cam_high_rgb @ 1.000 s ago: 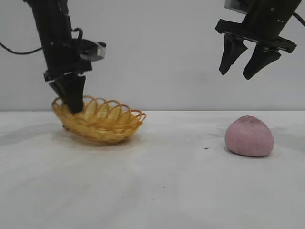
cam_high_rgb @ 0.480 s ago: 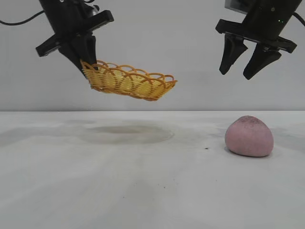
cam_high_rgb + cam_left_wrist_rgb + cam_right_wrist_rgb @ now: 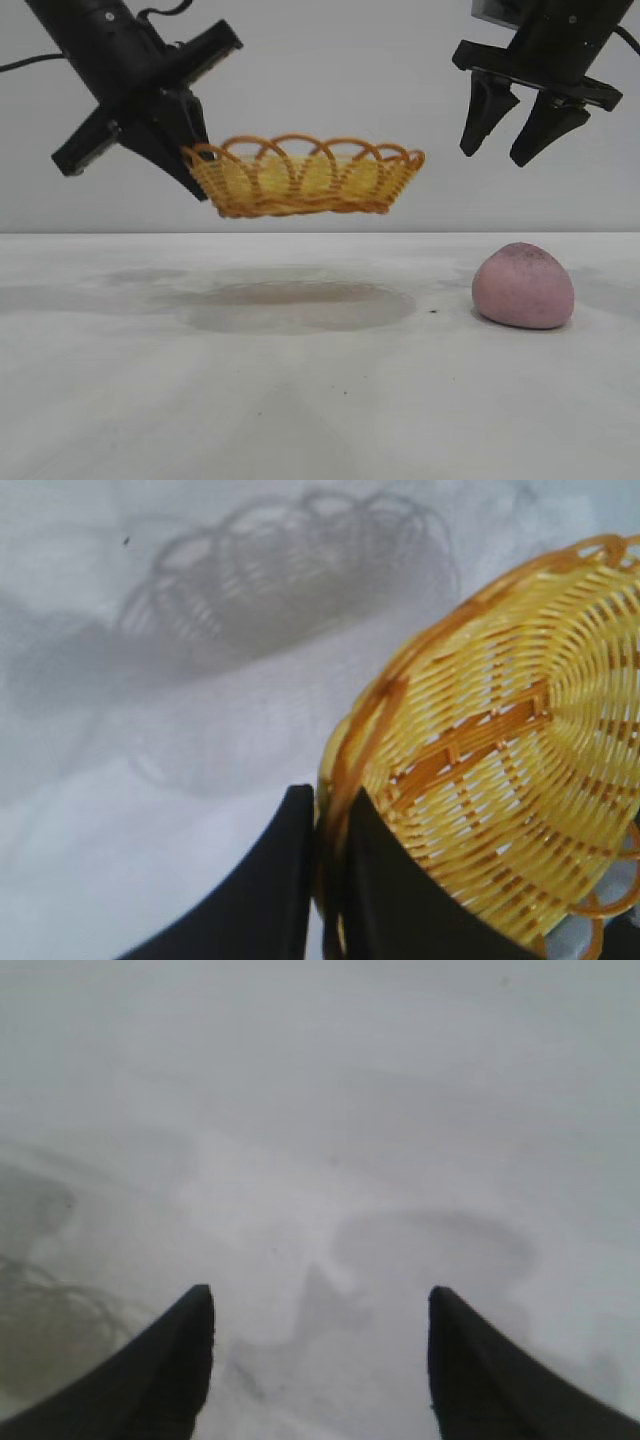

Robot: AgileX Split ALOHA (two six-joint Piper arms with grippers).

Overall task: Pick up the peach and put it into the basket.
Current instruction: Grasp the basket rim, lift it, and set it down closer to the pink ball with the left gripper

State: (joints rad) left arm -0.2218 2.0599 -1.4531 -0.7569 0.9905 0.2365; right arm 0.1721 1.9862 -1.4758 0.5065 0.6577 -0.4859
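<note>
Peach (image 3: 523, 285) sits on the desk (image 3: 300, 400) at lower right of the exterior view, untouched, resting on its flat side w/ the smudged top up. Nothing near it on the desk surface.

Right tool (image 3: 512, 128) hangs well above it at upper right, slightly left of the peach's centre, fingers spread w/ nothing between them; wrist view shows both finger tips (image 3: 170, 1360) over bare desk, no peach in that shot. Prob. parked there spread so it can drop onto the peach w/o re-opening; it'd need to shift a bit toward the right edge first.

Basket (image 3: 305, 177) is in mid-air, upper centre-left of the exterior view, roughly level, mouth up, its shadow (image 3: 300, 305) on the desk below. Left tool (image 3: 192, 160) at upper left is pinching the basket's rim at its left end, fingers pressed together on the weave; left wrist view shows the dark fingers (image 3: 270, 880) clamped either side of the rim (image 3: 335, 780), basket's woven inside facing that cam. An edge grip makes sense: leaves the whole mouth free for the peach. Held level and toward the middle, seemingly to bring it closer to the right arm's reach.

Task barely begun: peach not yet grasped, basket empty as far as visible.
</note>
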